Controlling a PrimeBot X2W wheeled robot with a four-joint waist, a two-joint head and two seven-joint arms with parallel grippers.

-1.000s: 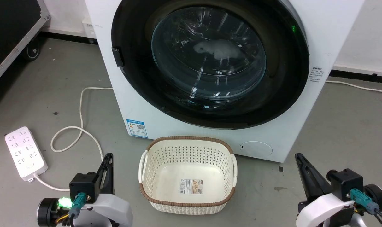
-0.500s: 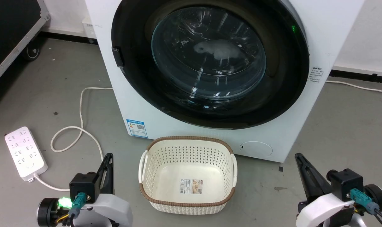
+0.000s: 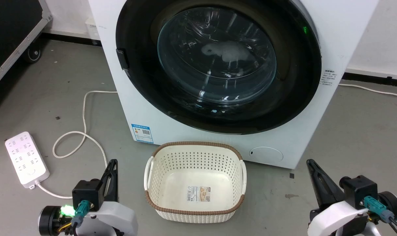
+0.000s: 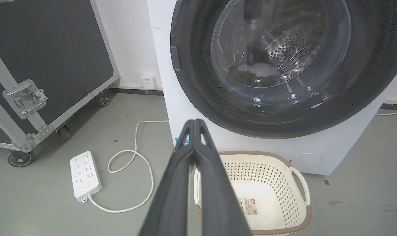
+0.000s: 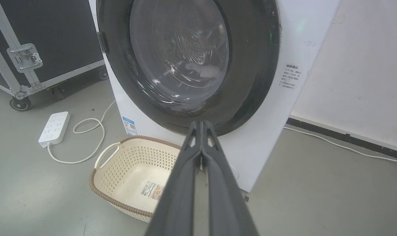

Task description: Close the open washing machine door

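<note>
- You have the washing machine door (image 3: 218, 62) at 12 o'clock in the head view. Its black rim appears to lie flat against the white washer front (image 3: 146, 114).
- Your left gripper (image 3: 112, 164) sits at 7 o'clock with its fingers pressed together at the tips. It holds nothing and is well apart from the door.
- Your right gripper (image 3: 310, 164) sits at 5 o'clock, its fingers likewise pressed together and empty.
- The cream basket (image 3: 195, 146) stands on the floor at 6 o'clock from the door, between the grippers.
- The power strip (image 3: 26, 159) lies at 10 o'clock from the left gripper.
</note>
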